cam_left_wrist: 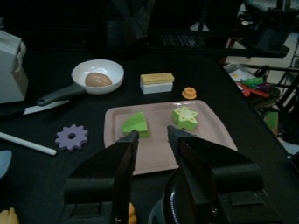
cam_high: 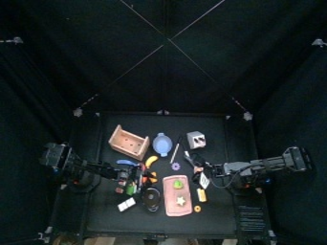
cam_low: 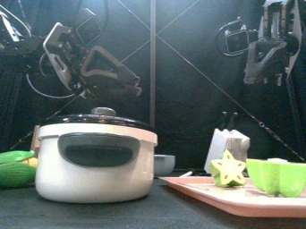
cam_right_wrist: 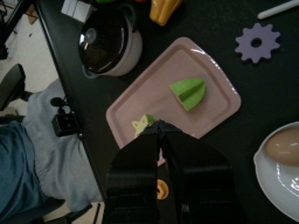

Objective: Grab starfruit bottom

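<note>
while both arms hang above the table, i see the small pale yellow star-shaped toy starfruit [cam_left_wrist: 186,115] sitting on the flat pink rectangular tray [cam_left_wrist: 211,149], close to the tray's corner and just beside a green wedge-shaped toy piece [cam_left_wrist: 135,124] on the same tray. from my left wrist camera the left gripper [cam_left_wrist: 155,150] is released, its two black jaws spread wide with the tray showing between them, and it is apart from the fruit. the right gripper [cam_right_wrist: 162,145] looks clenched, jaws pressed together with nothing between them, hovering over the tray edge right by the starfruit [cam_right_wrist: 142,125]. around the tray i count a purple gear-shaped toy [cam_left_wrist: 73,136], a white pan with a brown egg-like piece inside [cam_left_wrist: 96,75], a cream block with a tan top [cam_left_wrist: 158,82] and a small orange piece [cam_left_wrist: 190,92], all off the tray. at table level a big white cooker with a black lid [cam_low: 96,156] fills the near side, just left of the tray [cam_low: 191,186], and a lime green cup-like toy [cam_low: 277,176] stands just beside the starfruit [cam_low: 228,167].
</note>
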`<state>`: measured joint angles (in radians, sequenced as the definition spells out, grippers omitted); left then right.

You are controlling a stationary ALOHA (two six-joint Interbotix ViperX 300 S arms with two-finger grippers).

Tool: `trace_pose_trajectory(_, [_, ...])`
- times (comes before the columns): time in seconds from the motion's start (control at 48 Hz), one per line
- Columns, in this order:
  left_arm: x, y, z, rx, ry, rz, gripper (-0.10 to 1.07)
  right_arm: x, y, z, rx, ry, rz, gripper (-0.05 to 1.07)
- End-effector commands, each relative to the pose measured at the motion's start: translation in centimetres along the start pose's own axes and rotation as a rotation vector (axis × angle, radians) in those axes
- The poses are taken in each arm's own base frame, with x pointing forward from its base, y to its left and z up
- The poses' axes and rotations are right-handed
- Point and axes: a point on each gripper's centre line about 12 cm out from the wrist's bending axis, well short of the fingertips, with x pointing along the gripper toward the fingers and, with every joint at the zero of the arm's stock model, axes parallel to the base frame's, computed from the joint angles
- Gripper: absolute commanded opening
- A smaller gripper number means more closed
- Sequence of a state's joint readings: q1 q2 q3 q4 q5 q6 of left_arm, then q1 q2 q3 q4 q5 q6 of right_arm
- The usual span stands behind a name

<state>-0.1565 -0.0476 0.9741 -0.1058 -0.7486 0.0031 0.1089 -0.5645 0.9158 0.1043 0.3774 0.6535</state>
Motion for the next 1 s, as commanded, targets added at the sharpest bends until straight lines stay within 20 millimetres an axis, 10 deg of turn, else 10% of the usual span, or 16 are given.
trace_pose_trajectory(0.0, [-0.1,0.0,0.8,-0.009,-0.038,0.006,0.75,0.5,1.1,0.2,-0.017,0.007,0.02,0.28])
trace_pose_trajectory(0.521, [-0.8,0.3,1.0,-0.038,-0.067,0.035,0.75,3.7,2.2,-0.4,-0.157,0.055,-0.018,0.31])
trace_pose_trajectory(0.979, [-3.0,0.8,0.8,-0.052,-0.111,0.051,0.75,7.3,4.0,-4.5,-0.367,0.186,-0.035,0.9])
